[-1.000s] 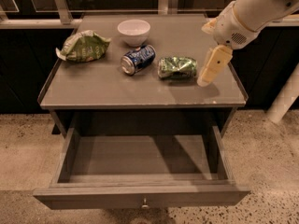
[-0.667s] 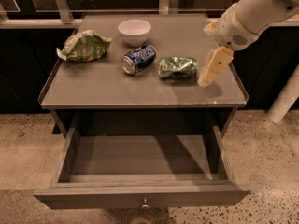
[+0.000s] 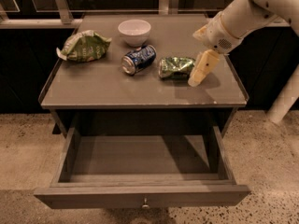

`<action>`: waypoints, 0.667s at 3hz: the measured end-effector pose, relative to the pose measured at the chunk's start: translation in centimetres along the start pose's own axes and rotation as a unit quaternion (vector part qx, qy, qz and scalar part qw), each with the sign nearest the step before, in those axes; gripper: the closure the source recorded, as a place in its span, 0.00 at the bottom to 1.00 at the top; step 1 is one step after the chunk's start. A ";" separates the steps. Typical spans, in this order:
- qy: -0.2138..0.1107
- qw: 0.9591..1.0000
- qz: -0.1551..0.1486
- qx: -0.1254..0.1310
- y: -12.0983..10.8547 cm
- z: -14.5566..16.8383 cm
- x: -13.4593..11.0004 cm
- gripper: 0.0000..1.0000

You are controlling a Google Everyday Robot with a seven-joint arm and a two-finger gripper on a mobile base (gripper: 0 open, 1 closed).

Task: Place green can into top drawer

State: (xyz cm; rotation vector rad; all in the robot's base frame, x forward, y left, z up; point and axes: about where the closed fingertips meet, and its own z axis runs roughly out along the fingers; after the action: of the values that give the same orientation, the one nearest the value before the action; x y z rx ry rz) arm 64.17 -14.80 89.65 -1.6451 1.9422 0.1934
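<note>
Grey tabletop (image 3: 93, 88) holds the green can (image 3: 175, 67), gripper (image 3: 197, 77) just beside it, jaws' state unclear. Grasp likely comes next; top drawer (image 3: 112, 196) stands open.

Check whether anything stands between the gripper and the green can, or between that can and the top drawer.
Nothing visible does. The gripper is close beside the green can, and the top drawer stands open below. The blue can lies on the can's other side.

Claw (image 3: 198, 74) beside green can (image 3: 175, 67); open top drawer (image 3: 140, 192) below offers room.
</note>
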 end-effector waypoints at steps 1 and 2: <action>-0.007 1.000 0.000 -0.018 -0.8 2.2 -0.1 0.00; -0.010 0.999 0.011 -0.037 -1.1 4.3 0.4 0.00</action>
State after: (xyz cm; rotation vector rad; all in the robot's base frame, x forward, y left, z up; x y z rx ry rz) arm 66.57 -13.36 86.21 -1.6631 1.9602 0.2931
